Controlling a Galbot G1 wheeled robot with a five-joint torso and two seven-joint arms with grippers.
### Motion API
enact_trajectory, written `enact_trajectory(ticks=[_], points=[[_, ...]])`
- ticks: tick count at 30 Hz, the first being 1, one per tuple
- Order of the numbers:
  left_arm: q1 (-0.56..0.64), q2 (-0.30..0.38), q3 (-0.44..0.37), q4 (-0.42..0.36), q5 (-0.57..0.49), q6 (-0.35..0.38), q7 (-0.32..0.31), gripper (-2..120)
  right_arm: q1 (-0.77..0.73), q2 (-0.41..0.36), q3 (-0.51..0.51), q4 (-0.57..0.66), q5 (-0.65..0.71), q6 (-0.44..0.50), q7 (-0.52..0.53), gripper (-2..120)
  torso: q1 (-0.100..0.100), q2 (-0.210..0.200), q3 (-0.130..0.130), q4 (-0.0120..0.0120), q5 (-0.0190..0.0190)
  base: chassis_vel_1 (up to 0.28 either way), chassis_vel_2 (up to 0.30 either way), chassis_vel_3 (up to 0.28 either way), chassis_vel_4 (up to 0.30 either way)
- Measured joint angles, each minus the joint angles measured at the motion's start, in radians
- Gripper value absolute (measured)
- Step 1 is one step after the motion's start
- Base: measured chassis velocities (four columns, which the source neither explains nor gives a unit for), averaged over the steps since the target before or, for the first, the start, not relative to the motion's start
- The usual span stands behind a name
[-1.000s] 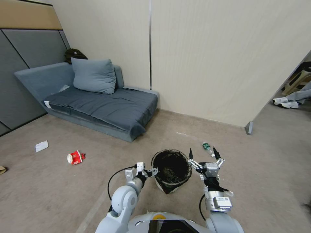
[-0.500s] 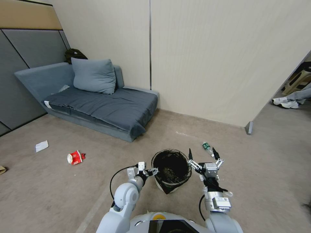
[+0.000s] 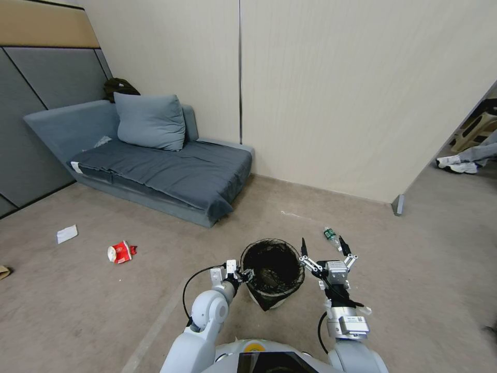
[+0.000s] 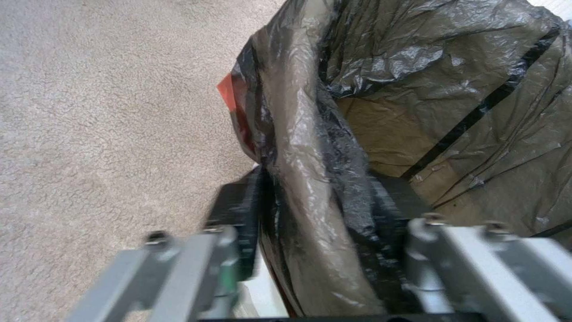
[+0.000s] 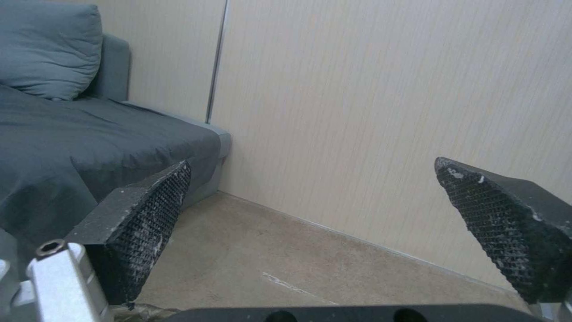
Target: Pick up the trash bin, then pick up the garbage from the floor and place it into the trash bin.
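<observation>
The trash bin [image 3: 273,269], small, round and white with a black bag liner over its rim, stands on the carpet just in front of me. My left gripper [image 3: 244,274] is at the bin's left rim. In the left wrist view the left gripper [image 4: 319,188] is clamped over the liner-covered rim, one finger outside and one inside the trash bin [image 4: 453,89]. My right gripper [image 3: 323,242] is held open to the right of the bin, fingers forward and empty; the right gripper [image 5: 313,165] faces the wall. Garbage on the floor: a small clear bottle [image 3: 331,235], a red-and-white packet [image 3: 120,252], a white paper slip [image 3: 67,233].
A grey-blue sofa [image 3: 155,166] with a cushion stands at the left against the wall. A beige partition wall [image 3: 362,103] ends at a corner post [image 3: 397,204] on the right. Open carpet lies all around the bin. A brown scrap [image 3: 4,271] lies at the far left edge.
My left arm's elbow has swung to the right, closer to the bin, while its gripper stayed at the rim. The right arm and the floor litter have not moved.
</observation>
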State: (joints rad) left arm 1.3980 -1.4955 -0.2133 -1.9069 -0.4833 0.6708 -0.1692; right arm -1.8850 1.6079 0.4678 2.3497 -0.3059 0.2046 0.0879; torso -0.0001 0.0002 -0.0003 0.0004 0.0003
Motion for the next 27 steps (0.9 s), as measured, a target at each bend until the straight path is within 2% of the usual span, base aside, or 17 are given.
enact_trajectory(ticks=[3, 6, 9, 27], points=[[0.003, 0.000, 0.001, 0.000, 0.004, 0.000, 0.000, 21, 0.000, 0.000, 0.000, -0.001, 0.000, 0.000, 0.000, 100, 0.000, 0.000, 0.000, 0.0000, -0.0001, 0.000, 0.000, 0.000, 0.000], [0.008, -0.003, 0.001, 0.002, 0.009, 0.000, 0.000, 9, 0.000, 0.000, -0.001, -0.001, -0.001, 0.000, 0.000, 100, 0.000, 0.000, 0.000, -0.0002, -0.0001, 0.000, 0.000, 0.000, 0.000], [0.013, -0.004, 0.001, 0.006, 0.014, 0.000, 0.000, 3, 0.000, 0.000, -0.001, -0.001, -0.001, 0.000, 0.000, 100, 0.000, 0.000, 0.000, 0.0000, 0.0003, 0.000, 0.000, 0.000, 0.000], [0.027, -0.015, -0.037, -0.004, 0.042, -0.011, 0.001, 2, 0.000, 0.000, -0.003, -0.001, -0.001, 0.001, 0.000, 100, 0.000, 0.000, 0.001, -0.0007, -0.0010, 0.000, 0.000, 0.000, 0.000]])
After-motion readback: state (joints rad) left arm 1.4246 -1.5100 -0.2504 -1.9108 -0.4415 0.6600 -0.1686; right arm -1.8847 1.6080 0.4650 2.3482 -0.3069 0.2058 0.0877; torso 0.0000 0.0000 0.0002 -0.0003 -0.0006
